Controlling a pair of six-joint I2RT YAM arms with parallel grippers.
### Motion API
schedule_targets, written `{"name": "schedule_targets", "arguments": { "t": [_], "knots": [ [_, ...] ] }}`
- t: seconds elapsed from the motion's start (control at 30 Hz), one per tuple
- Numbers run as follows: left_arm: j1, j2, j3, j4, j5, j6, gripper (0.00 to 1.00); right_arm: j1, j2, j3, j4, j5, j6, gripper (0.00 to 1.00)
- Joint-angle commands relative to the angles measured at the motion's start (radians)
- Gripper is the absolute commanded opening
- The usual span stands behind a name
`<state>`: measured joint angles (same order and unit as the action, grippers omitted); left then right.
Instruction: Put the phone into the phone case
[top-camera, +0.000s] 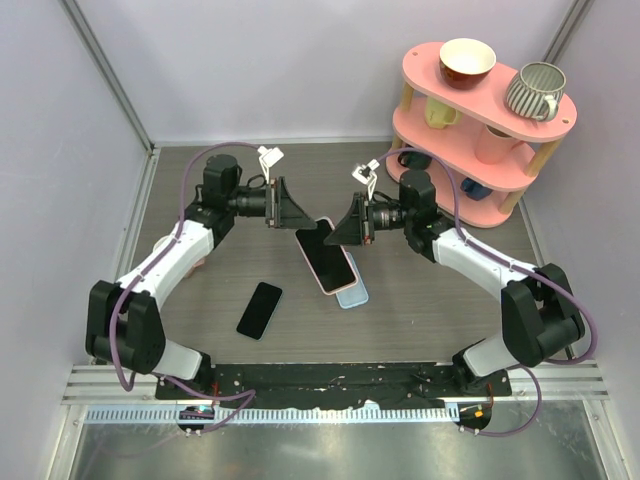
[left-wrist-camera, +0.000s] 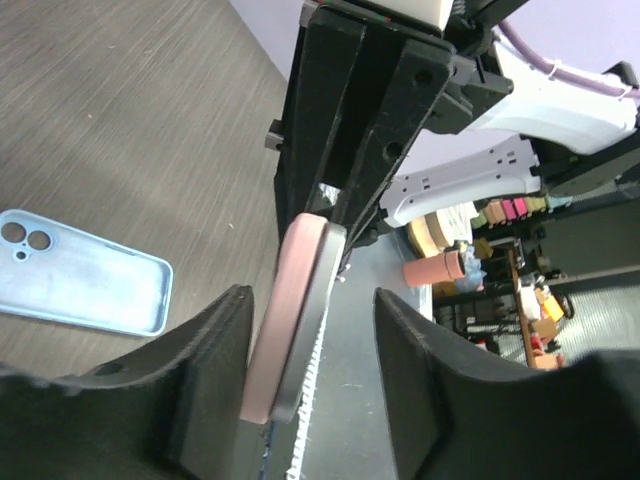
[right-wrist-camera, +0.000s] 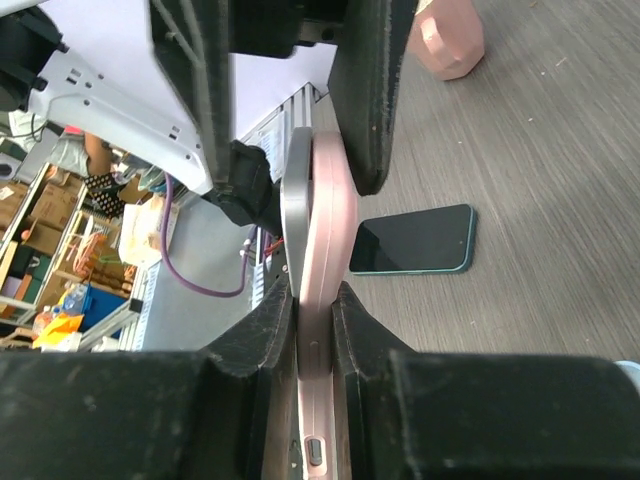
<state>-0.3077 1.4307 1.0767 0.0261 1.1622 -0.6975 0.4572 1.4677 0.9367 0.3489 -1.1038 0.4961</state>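
- At the right jaws — clamped tight on the pink phone case (right-wrist-camera: 332, 200), with the grey-sided phone (right-wrist-camera: 296, 190) pressed flat against it, both lifted off the surface (top-camera: 440, 310).
- At the left jaws — spread open, straddling the far end of the same case and phone, not closed on them.
- Just below the held pair, a light blue case (left-wrist-camera: 80, 275), lying flat.
- Out past the left jaws, toward the arm bases, a dark phone (top-camera: 260, 310), flat.
- Behind the right jaws, a pink shelf (top-camera: 490, 95) with cups.
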Motion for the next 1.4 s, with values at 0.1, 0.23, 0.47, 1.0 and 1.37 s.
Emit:
{"name": "schedule_targets", "arguments": {
  "t": [0.1, 0.23, 0.47, 1.0, 1.37],
  "knots": [
    [-0.037, 0.031, 0.022, 0.057, 0.082, -0.079, 0.44, 0.001, -0.017, 0.096, 0.093, -0.028, 0.055, 0.01],
    [-0.067, 0.048, 0.034, 0.0, 0.082, -0.056, 0.27, 0.001, 0.0, 0.12, 0.117, -0.024, 0.081, 0.01],
    [-0.117, 0.095, 0.061, -0.018, 0.06, -0.063, 0.0, 0.001, 0.069, 0.131, 0.22, -0.041, 0.217, 0.08],
    [-0.143, 0.177, 0.132, -0.051, 0.037, -0.051, 0.06, -0.003, 0.301, 0.097, 1.323, -0.059, 1.103, 0.01],
    [-0.042, 0.056, 0.172, -0.288, 0.013, 0.147, 0.61, -0.028, 0.263, 0.06, 1.316, -0.114, 1.067, 0.01]
  ]
}}
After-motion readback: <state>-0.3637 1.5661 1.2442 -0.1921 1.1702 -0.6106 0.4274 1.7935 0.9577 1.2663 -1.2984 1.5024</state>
